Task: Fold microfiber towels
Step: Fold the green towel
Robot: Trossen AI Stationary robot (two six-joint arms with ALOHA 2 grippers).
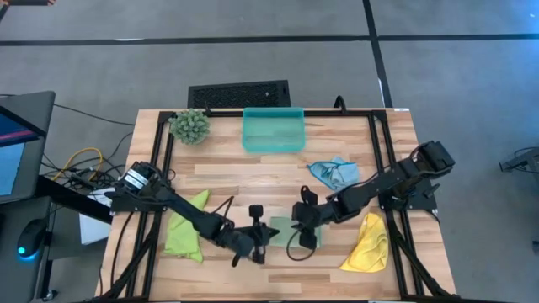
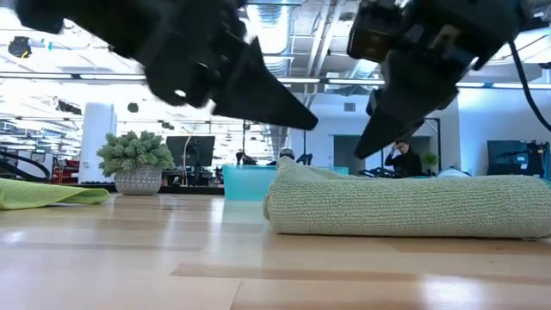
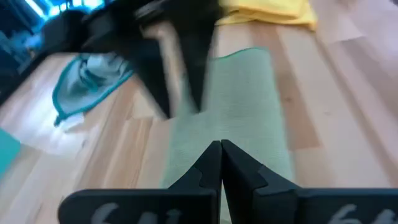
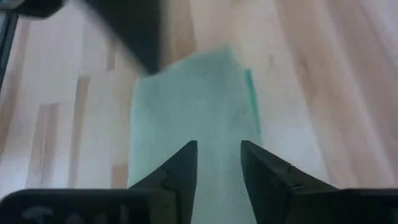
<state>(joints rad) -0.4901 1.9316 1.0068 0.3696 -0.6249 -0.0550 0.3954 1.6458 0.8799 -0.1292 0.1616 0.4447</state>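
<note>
A pale sage green towel lies folded into a thick strip at the table's near middle, and also shows as towel. My left gripper is shut and hangs just above the strip's left end; it is the gripper slanting in from the left. My right gripper is open and hovers over the strip with nothing between its fingers. A lime green towel lies crumpled at the left, a light blue one at the right and a yellow one at the near right.
A teal tray stands at the far middle, with a spiky plant ball to its left. Black rails run along the table's left and right sides. Bare wood lies between the tray and the grippers.
</note>
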